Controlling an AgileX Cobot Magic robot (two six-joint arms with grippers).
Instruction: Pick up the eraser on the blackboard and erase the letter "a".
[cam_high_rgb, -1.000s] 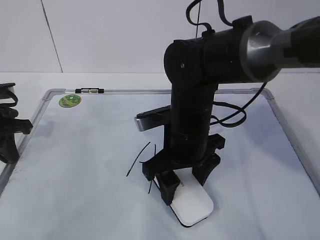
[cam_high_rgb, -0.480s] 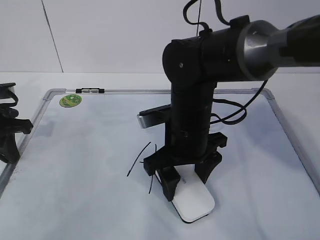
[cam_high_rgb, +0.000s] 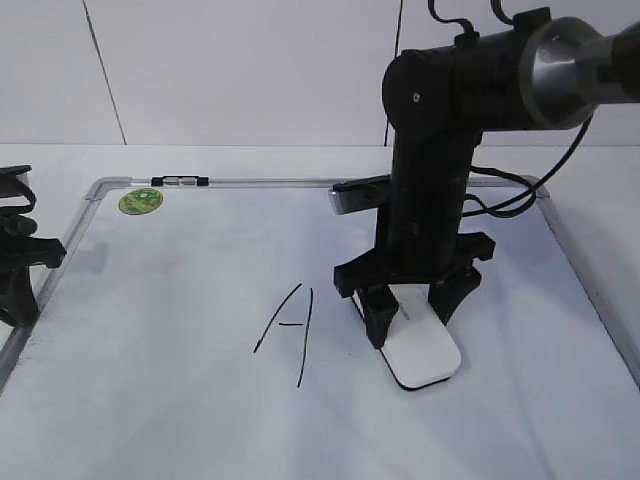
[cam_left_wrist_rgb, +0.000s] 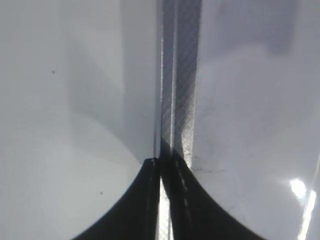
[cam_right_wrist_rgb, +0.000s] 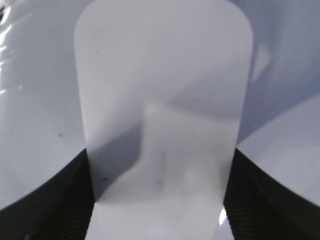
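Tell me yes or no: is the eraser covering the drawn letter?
No. In the exterior view the eraser, held by the right gripper, sits on the board to the right of the letter, apart from it.

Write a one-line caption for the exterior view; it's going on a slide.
Right tool holds the white eraser flat on the blackboard, right of a handwritten capital A.

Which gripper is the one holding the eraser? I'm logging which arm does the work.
The right gripper: its fingers clamp the white eraser on the blackboard. The left gripper is shut on nothing at the board's left frame.
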